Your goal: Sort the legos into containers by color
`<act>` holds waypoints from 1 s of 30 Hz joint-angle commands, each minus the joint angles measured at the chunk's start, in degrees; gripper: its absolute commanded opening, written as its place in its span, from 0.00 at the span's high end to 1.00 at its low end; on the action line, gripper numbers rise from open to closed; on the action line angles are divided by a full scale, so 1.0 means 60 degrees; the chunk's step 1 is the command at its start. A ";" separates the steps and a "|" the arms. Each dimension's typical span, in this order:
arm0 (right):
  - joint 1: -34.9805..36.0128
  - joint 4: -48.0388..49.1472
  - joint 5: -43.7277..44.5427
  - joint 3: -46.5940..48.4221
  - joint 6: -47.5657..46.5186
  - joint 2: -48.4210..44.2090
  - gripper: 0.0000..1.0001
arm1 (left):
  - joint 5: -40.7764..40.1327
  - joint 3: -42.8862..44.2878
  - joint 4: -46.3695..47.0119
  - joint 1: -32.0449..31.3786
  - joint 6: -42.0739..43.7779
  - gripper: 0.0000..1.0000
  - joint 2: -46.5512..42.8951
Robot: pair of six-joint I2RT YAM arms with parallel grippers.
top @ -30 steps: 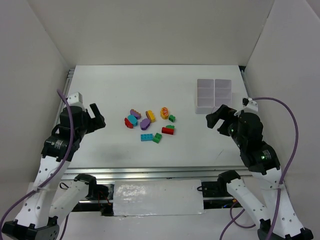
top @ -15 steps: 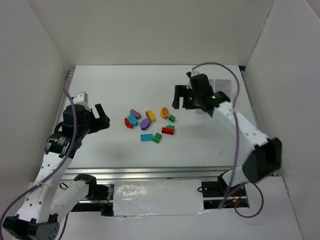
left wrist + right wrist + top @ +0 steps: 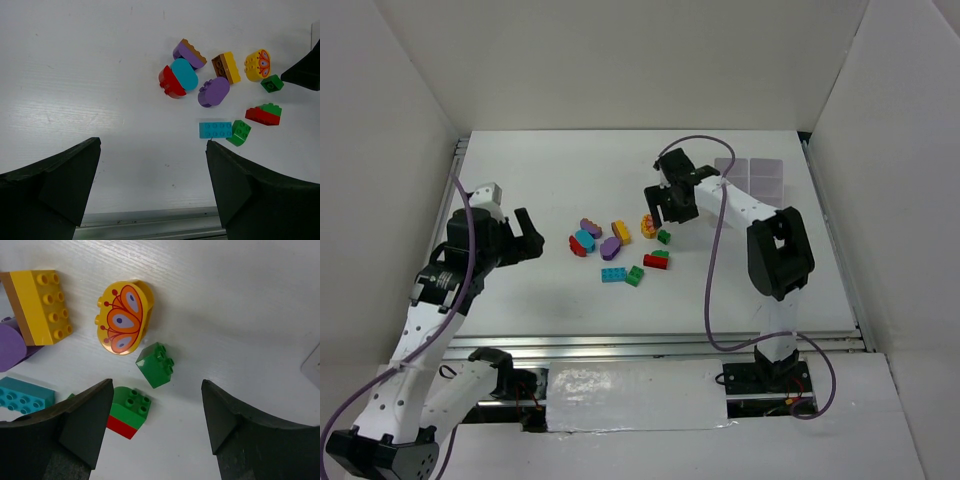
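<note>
The legos lie in a loose pile mid-table point(image 3: 620, 248). My right gripper point(image 3: 665, 212) hovers open over the pile's right side. In the right wrist view my right gripper point(image 3: 156, 385) stands just above a small green brick point(image 3: 156, 365), with a green-on-red brick point(image 3: 129, 410) by its left finger. A yellow butterfly oval point(image 3: 122, 317), a yellow brick point(image 3: 42, 305) and a cyan brick point(image 3: 25, 395) lie near. My left gripper point(image 3: 532, 235) is open and empty, left of the pile; it also shows in the left wrist view point(image 3: 152, 145). The whitish tray point(image 3: 750, 180) sits at the back right.
White walls enclose the table on the left, right and back. A metal rail runs along the near edge point(image 3: 650, 345). In the left wrist view, purple point(image 3: 189, 52), cyan point(image 3: 184, 74) and red point(image 3: 170, 85) pieces cluster together. A tray corner point(image 3: 312, 362) shows at the right.
My right arm has swung from the right side to above the pile's right edge. My left gripper has shifted slightly toward the pile. The legos have not moved.
</note>
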 commanded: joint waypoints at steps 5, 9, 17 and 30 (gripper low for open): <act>0.0165 0.0041 -0.0306 0.0506 -0.0756 0.0862 0.22 | 0.0345 -0.0046 0.0485 -0.0056 0.0242 0.00 0.0042; 0.0209 0.0259 -0.0248 0.0433 -0.0771 0.1024 0.23 | 0.0374 -0.0046 0.0486 -0.0055 0.0256 0.01 0.0042; 0.0282 0.0290 0.0031 0.0682 -0.0742 0.1551 0.42 | 0.0433 -0.0060 0.0486 -0.0056 0.0286 0.00 0.0028; 0.0414 0.0891 0.1041 -0.0373 0.0122 0.0044 1.00 | 0.0550 -0.0075 0.0529 -0.0056 0.0300 0.01 -0.0002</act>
